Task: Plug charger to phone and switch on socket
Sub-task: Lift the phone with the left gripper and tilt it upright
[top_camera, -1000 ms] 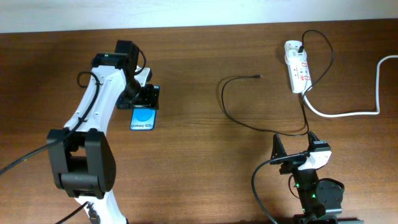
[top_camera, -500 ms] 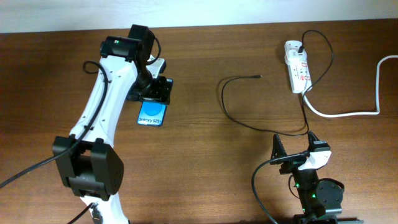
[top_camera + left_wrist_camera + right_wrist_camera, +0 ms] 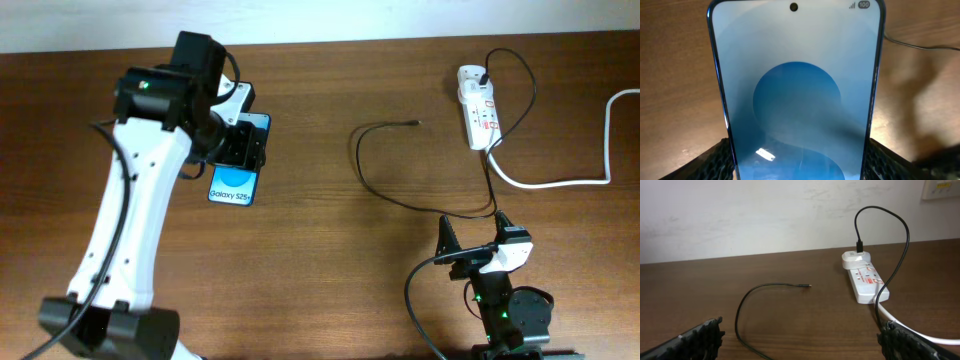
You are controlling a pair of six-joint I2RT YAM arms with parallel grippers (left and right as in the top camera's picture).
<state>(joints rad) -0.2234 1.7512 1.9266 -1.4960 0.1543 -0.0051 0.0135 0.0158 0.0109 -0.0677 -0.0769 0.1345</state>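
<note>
The phone (image 3: 232, 182) has a blue screen with dark text and sits in my left gripper (image 3: 238, 148), which is shut on its sides at the table's left centre. In the left wrist view the phone (image 3: 797, 90) fills the frame between both fingers. The charger (image 3: 372, 180), a thin black cable, loops across the middle; its plug tip (image 3: 415, 123) lies loose on the table, also seen in the right wrist view (image 3: 807, 286). The socket (image 3: 478, 106) is a white strip at the back right, also in the right wrist view (image 3: 863, 277). My right gripper (image 3: 478, 240) is open and empty near the front.
A thick white lead (image 3: 570, 180) runs from the socket to the right edge. The black cable passes just beyond my right gripper. A pale wall (image 3: 765, 215) stands behind the table's far edge.
My left arm has moved the phone: first right and toward the back, then slightly back to the left. The right arm, the cable and the socket have not moved.
</note>
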